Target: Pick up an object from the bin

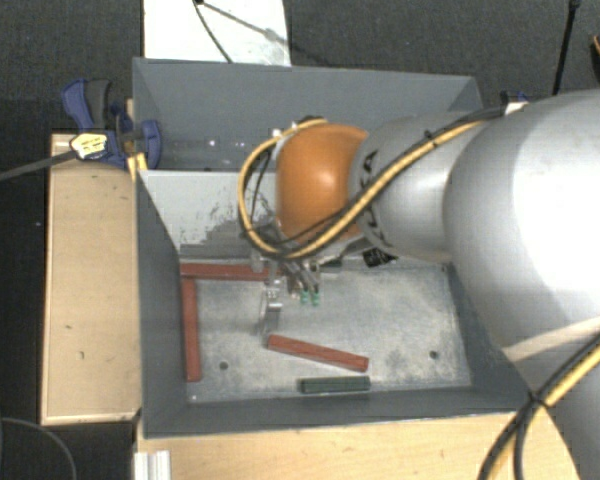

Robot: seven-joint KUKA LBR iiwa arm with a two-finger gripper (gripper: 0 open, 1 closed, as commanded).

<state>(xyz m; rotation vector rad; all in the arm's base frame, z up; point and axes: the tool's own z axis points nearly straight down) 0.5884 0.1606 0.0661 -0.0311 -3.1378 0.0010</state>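
From here I see the tool (285,298) hanging below the arm's orange cover (315,190), low over the far middle of the bin's floor. I cannot tell whether it is open or closed, and nothing I can make out sits in it.

Closest to it is the far red-brown bar (218,270), lying flat along the far wall with its right end just beside the tool. I cannot tell whether they touch.

Nearer to me, the slanted red-brown bar (317,352) lies apart from the tool on bare floor. Just beyond it, towards the near wall, is the dark green bar (334,385).

The left red-brown bar (191,333) runs along the left wall of the grey bin (165,298), its far end meeting the far bar at the corner.
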